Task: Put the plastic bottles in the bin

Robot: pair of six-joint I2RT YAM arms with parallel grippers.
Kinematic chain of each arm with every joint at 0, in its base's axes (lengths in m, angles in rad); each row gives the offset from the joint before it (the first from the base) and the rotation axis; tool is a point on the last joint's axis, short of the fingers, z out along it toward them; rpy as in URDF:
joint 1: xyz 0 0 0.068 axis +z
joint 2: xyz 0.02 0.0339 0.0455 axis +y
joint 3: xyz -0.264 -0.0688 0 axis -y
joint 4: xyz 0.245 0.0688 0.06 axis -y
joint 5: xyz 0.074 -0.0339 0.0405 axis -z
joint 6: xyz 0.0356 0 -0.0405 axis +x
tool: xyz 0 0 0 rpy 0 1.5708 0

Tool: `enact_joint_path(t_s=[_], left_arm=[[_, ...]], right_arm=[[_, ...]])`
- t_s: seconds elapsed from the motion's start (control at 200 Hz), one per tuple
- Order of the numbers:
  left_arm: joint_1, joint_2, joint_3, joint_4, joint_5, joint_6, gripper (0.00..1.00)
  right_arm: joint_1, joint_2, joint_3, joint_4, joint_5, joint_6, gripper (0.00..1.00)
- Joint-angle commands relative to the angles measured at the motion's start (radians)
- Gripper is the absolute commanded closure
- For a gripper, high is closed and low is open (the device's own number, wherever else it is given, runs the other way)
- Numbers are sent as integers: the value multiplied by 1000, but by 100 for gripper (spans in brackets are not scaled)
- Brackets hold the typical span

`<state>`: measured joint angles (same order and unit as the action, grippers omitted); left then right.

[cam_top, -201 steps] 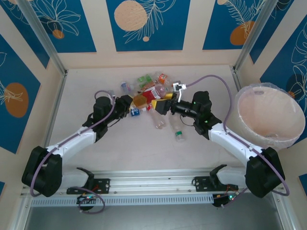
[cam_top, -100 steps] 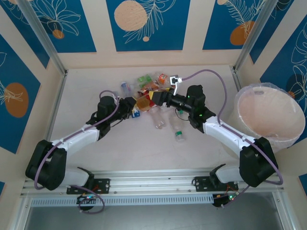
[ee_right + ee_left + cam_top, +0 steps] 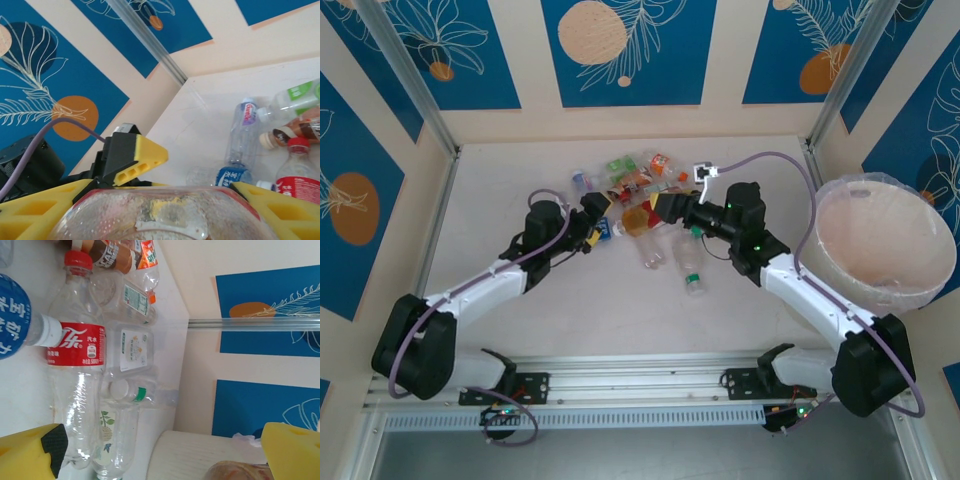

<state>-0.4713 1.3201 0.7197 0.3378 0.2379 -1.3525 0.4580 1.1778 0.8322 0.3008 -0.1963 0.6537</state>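
Note:
A heap of plastic bottles (image 3: 632,178) lies at the middle back of the table. My right gripper (image 3: 658,209) is shut on an amber-tinted bottle (image 3: 638,218). The base of that bottle (image 3: 165,217) sits between its yellow fingers (image 3: 272,205). My left gripper (image 3: 597,214) stands open just left of that bottle, holding nothing, with its fingers (image 3: 30,457) wide apart. A red-label bottle (image 3: 75,370) and a green-ringed one (image 3: 125,390) lie ahead of it. The bin (image 3: 885,245) stands at the right edge, with its pale inside showing.
Two loose bottles (image 3: 652,250) (image 3: 691,272) lie on the table in front of the heap. A blue-label bottle (image 3: 234,175) and a purple-label one (image 3: 245,127) lie beyond the held bottle. Walls close the table on three sides, and the right arm's cable (image 3: 770,160) arches above.
My left gripper has gone from shut to open. My right gripper reached left, closed on the amber bottle and has drawn it a little to the right.

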Motion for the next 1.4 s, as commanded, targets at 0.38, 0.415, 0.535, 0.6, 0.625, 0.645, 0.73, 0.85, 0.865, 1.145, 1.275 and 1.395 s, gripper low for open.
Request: enact_joint_path(t_s=[0.38,0.415,0.535,0.6,0.625,0.645,0.73,0.85,0.865,1.145,1.275,1.395], left_arm=[[33,-187,-2,-238,-264,321,0],[33,-193,-11,-227,-267,334,0],[35,-193,-25,-209,-261,363,0],[37,-186,-26,-204,-255,369,0],[37,-185,-28,-199,-252,372,0],[38,-182,-30,-196,-249,374,0],[39,-174,-30,-189,-247,381,0],[42,-161,-31,-186,-250,386,0],[42,-159,-32,-185,-250,386,0],[52,-134,-26,-208,-265,401,0],[60,-106,-16,-191,-255,399,0],[66,-72,5,-187,-224,400,0]], right_arm=[[-125,-290,149,-553,133,-231,53],[-132,-303,175,-598,148,-250,53],[-150,-334,283,-748,212,-329,53],[-158,-346,344,-819,250,-370,53],[-161,-351,368,-842,272,-383,53],[-163,-356,386,-858,290,-392,54],[-168,-377,454,-913,385,-433,54],[-178,-409,522,-953,500,-473,53],[-179,-413,529,-957,514,-476,54],[-181,-450,688,-1078,956,-605,56],[-180,-429,772,-1133,1108,-644,57],[-181,-408,818,-1153,1207,-670,57]])
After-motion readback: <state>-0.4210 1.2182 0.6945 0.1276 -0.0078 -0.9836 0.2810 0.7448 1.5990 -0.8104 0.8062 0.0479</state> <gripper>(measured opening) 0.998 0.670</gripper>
